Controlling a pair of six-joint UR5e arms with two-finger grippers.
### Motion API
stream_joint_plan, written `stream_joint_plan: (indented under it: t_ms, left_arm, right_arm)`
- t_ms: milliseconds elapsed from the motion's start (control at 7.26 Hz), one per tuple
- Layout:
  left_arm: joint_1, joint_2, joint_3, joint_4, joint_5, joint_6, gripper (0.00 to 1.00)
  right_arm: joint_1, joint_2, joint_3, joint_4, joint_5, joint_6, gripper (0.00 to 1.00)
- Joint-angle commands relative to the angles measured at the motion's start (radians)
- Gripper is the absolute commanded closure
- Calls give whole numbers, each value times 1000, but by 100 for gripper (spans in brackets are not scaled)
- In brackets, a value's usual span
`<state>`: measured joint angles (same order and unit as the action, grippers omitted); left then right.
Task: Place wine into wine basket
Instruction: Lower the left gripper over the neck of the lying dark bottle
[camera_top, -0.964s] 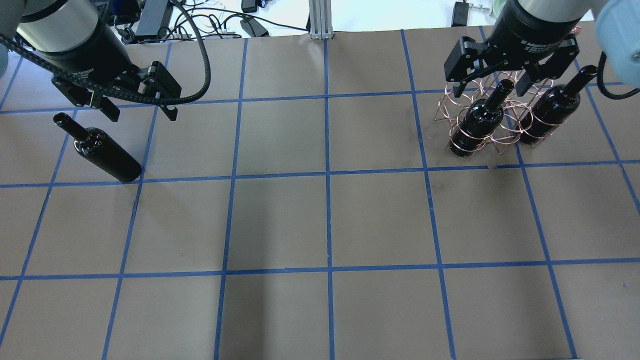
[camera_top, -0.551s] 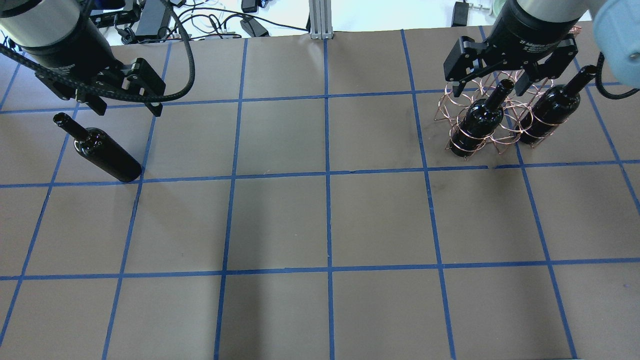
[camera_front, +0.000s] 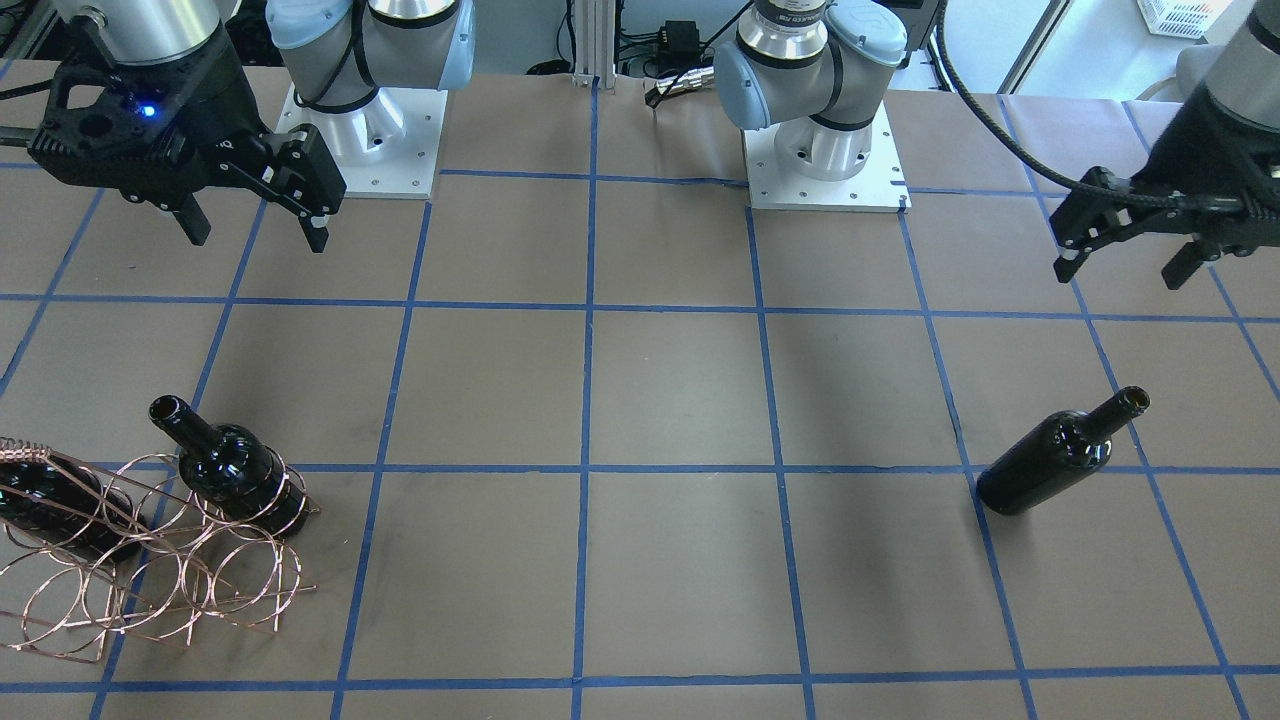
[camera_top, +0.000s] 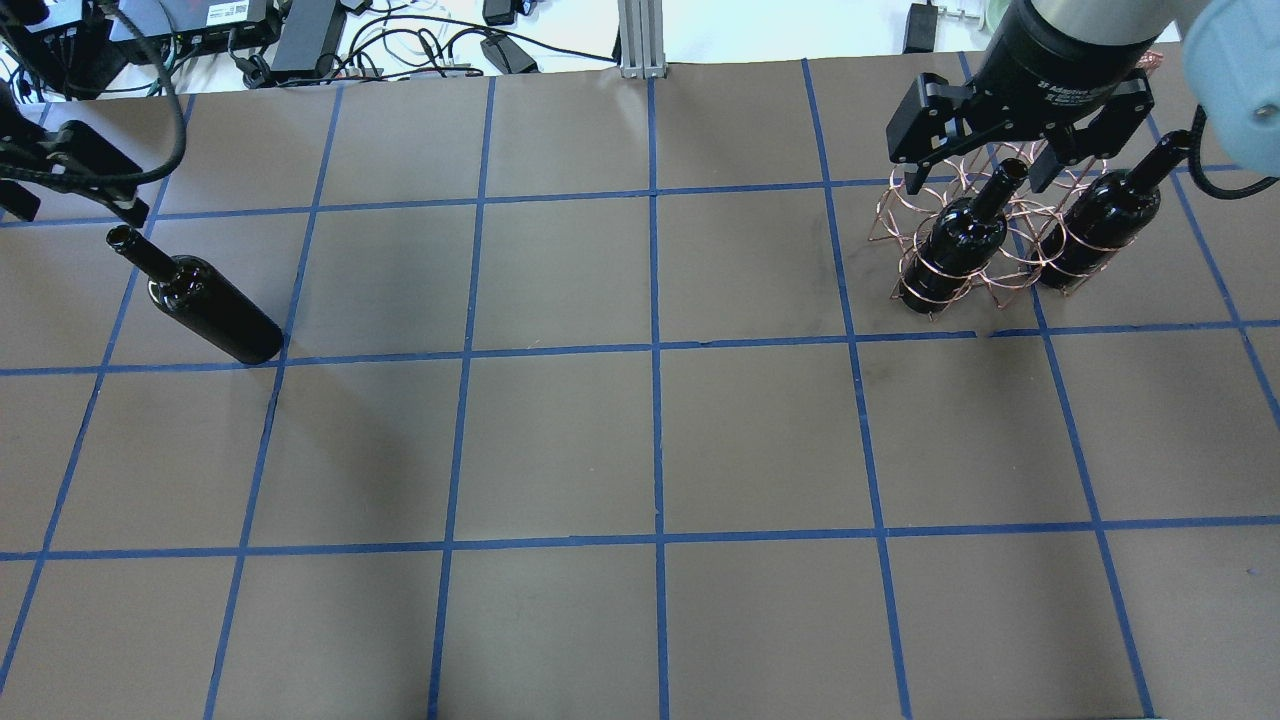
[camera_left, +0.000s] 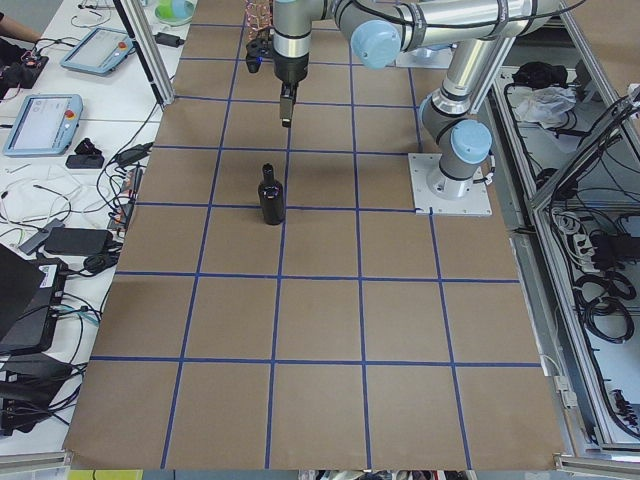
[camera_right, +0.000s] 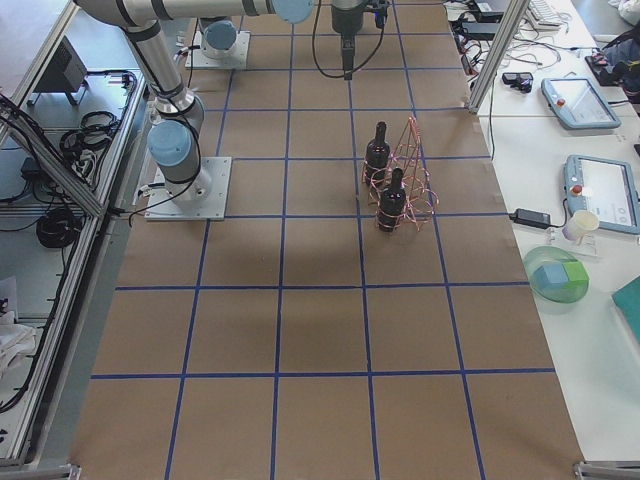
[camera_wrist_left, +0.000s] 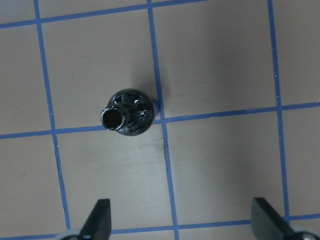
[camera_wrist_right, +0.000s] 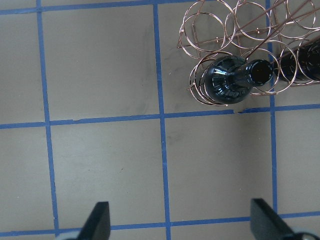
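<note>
One dark wine bottle (camera_top: 205, 308) stands upright and alone on the left half of the table, also seen in the front view (camera_front: 1058, 458) and from above (camera_wrist_left: 126, 112). My left gripper (camera_top: 75, 205) hangs open above and behind it, apart from it, with both fingertips (camera_wrist_left: 102, 217) empty. The copper wire wine basket (camera_top: 920, 195) is at the far right. Two more bottles (camera_top: 958, 240) (camera_top: 1100, 215) stand inside its hoops. My right gripper (camera_top: 975, 180) hovers open beside the basket, holding nothing; its wrist view shows a basket bottle (camera_wrist_right: 232, 82) below.
Brown paper with a blue tape grid covers the table (camera_top: 650, 440). Cables and power bricks (camera_top: 400, 40) lie beyond the far edge. The two arm bases (camera_front: 825, 150) stand at the robot's side. A bench with tablets (camera_left: 60, 110) runs along the far edge.
My left gripper has moved left, toward the table's left edge, still open. The loose bottle has not moved. The right gripper stays open beside the basket.
</note>
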<state>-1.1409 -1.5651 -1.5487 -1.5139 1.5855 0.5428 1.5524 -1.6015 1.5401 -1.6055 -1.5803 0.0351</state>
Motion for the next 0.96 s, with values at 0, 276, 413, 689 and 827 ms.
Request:
stream_joint_plan:
  t_ms: [0, 276, 413, 689, 827]
  left_arm:
    - [84, -74, -11, 52, -34, 111, 2]
    - [84, -122, -31, 79, -39, 114, 2]
    - [84, -143, -34, 96, -42, 111, 2]
    - [84, -189, -34, 164, -44, 108, 2]
    - [84, -202, -36, 164, -56, 108, 2]
  right_arm:
    - [0, 0, 0, 1, 0, 2, 0]
    - [0, 0, 0, 1, -3, -6, 0]
    - [0, 0, 0, 1, -3, -3, 0]
    - [0, 0, 0, 1, -3, -4, 0]
    - [0, 0, 0, 1, -3, -1, 0]
